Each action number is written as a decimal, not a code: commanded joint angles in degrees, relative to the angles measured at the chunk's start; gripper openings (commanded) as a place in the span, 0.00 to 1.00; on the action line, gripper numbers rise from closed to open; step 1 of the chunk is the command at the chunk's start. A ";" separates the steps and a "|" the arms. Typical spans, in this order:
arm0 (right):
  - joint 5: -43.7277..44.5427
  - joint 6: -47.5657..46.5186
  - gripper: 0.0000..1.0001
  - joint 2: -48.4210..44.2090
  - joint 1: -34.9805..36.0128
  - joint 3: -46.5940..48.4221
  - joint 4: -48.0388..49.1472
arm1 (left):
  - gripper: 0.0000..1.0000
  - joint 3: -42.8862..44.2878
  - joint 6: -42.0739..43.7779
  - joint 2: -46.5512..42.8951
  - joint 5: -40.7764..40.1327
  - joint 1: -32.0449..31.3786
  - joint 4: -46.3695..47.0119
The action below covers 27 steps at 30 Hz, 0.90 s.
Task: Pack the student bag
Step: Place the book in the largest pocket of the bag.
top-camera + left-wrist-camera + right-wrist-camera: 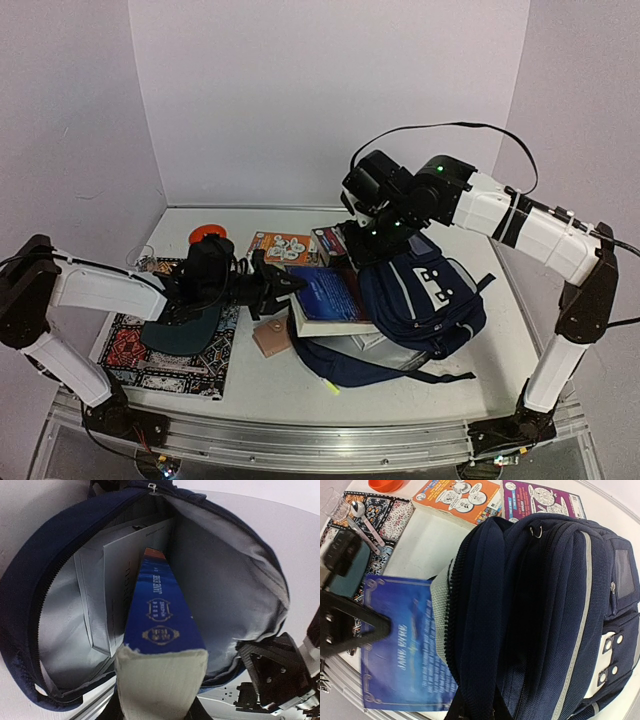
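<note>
The left gripper (283, 285) pinches a blue book (328, 292) halfway into the student bag (425, 300) mid-table (white booklet (117, 575) already inside). The right gripper (372, 238), jaws pressed together, sits at its top; comic books (282, 246) lie outside.

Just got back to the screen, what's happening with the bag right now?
The left pincer holds a blue book, its front end partway into the open backpack. The right pincer grips the backpack's top edge, holding the mouth open. A white booklet is already inside.
</note>
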 commanded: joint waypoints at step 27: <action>-0.44 0.07 0.00 -6.71 0.23 -5.16 11.01 | 0.22 23.47 5.61 27.41 -17.67 -9.90 23.45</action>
